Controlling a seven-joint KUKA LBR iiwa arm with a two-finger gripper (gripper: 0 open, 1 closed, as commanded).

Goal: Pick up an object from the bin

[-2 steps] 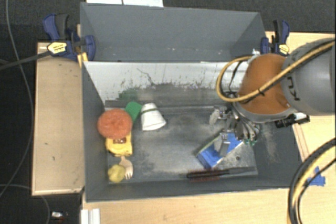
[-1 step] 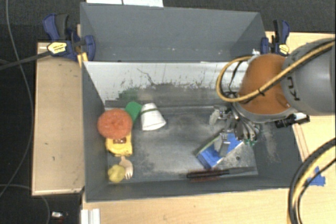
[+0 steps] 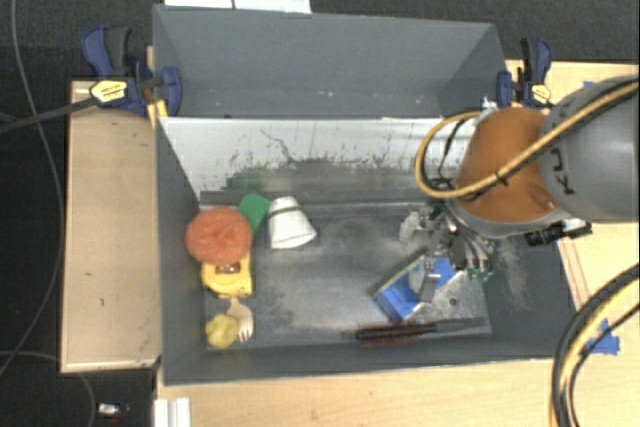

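With gripper (image 3: 437,273) low in the near right part of the bin (image 3: 330,287), openness impossible to tell, poised over a flat blue piece (image 3: 400,301): liable to skid off so thin an edge, or snag the dark stick (image 3: 398,333) just beside.

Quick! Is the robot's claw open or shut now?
Gripper: cannot be told. It is down by a flat blue piece, lower right of the bin.

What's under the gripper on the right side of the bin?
A flat blue piece lies below the gripper, with a dark thin rod just nearer the front wall. The gripper covers the blue piece's far end.
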